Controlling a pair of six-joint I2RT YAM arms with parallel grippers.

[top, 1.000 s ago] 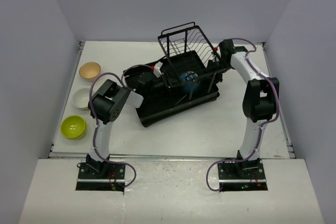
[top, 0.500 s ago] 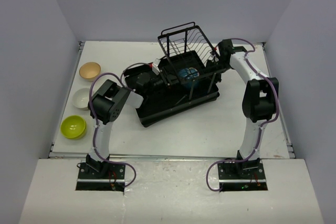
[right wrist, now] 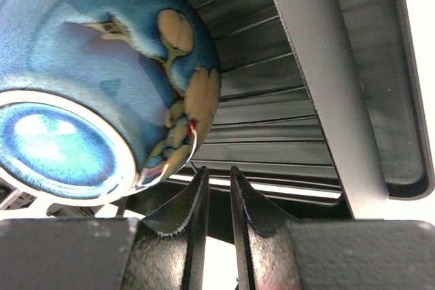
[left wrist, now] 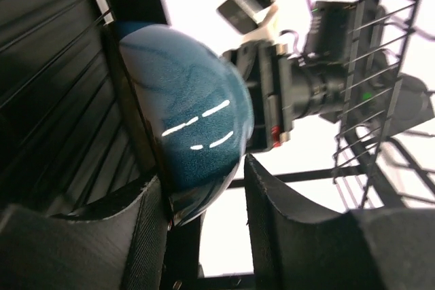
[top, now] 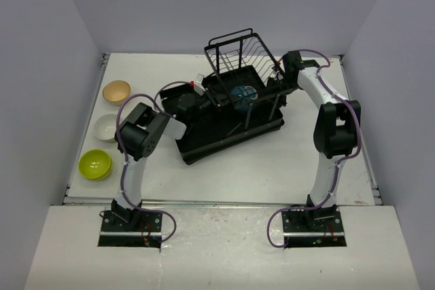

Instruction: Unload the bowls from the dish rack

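Left gripper (left wrist: 204,176) narrowed around blue bowl (left wrist: 183,113), standing edgewise.

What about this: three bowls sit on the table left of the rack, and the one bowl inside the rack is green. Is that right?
Not quite. The rack holds a dark blue bowl, not a green one; the top view shows it. Three bowls do sit on the table left of the rack: a tan bowl, a white bowl and a green bowl.
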